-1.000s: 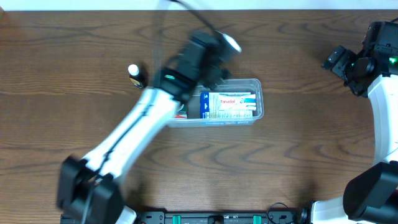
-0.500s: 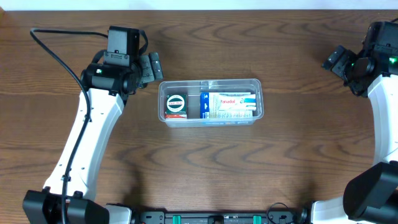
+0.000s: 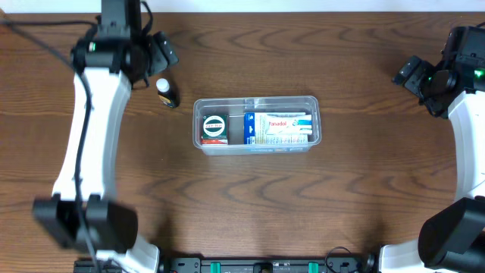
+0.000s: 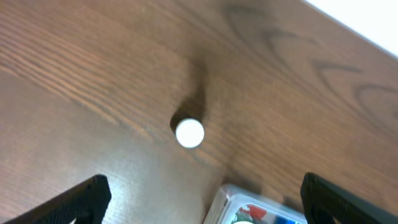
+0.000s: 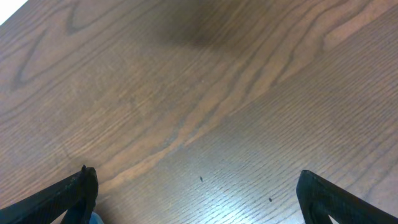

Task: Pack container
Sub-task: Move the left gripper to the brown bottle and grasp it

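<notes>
Container partly packed, one bottle not yet in.
The container [image 3: 258,125] sat mid-bench toward the far edge, holding a round-labelled packet [image 3: 214,129] and a Panadol box [image 3: 279,127]. The small bottle [image 3: 165,92] stood outside it, apparently what remained to pack. The left arm [image 3: 91,129] reached the far-left corner, left jaws spread and empty near the bottle. The right arm [image 3: 462,114] hung at the right edge, right jaws spread.

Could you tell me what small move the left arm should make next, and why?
Probably lower the left hand around the bottle and close on it. The hand is open and hovers above the white-capped bottle, which stands upright on the table, outside the container that already holds the packets.
</notes>
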`<action>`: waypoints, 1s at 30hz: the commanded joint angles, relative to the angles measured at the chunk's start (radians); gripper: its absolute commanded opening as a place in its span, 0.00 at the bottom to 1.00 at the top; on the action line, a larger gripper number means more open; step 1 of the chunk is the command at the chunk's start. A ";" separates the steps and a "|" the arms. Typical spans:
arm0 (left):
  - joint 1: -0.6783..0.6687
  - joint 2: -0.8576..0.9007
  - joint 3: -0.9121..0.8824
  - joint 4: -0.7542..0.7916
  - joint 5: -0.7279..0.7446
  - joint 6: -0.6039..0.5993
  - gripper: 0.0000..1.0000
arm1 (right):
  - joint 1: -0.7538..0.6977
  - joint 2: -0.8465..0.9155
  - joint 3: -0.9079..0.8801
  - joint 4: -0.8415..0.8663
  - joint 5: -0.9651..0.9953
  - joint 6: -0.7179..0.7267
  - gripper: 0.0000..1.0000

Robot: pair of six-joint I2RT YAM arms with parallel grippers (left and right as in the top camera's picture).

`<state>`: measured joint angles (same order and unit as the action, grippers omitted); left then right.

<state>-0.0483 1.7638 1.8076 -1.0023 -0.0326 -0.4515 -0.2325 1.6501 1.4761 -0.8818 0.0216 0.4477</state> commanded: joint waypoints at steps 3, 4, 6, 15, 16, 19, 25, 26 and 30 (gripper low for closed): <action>0.006 0.231 0.234 -0.155 0.007 -0.021 0.98 | -0.002 0.005 0.000 -0.001 0.004 0.011 0.99; 0.009 0.254 0.250 -0.174 0.007 -0.036 0.98 | -0.002 0.005 0.000 -0.002 0.004 0.011 0.99; 0.018 0.285 0.254 -0.188 0.031 -0.059 0.98 | -0.002 0.005 0.000 -0.002 0.004 0.011 0.99; 0.085 0.365 0.252 -0.195 0.201 -0.123 0.99 | -0.002 0.005 0.000 -0.001 0.004 0.011 0.99; 0.086 0.369 0.251 -0.195 0.201 -0.122 1.00 | -0.002 0.005 0.000 -0.002 0.004 0.011 0.99; 0.085 0.382 0.251 -0.198 0.201 -0.123 0.96 | -0.002 0.005 0.000 -0.001 0.004 0.011 0.99; 0.084 0.417 0.239 -0.201 0.202 -0.122 0.95 | -0.002 0.005 0.000 -0.002 0.004 0.011 0.99; 0.084 0.422 0.238 -0.201 0.201 -0.122 0.95 | -0.002 0.005 0.000 -0.001 0.004 0.011 0.99; 0.084 0.435 0.238 -0.201 0.201 -0.122 0.90 | -0.002 0.005 0.000 -0.001 0.004 0.011 0.99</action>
<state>0.0357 2.1796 2.0315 -1.1976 0.1589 -0.5694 -0.2325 1.6501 1.4761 -0.8818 0.0216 0.4477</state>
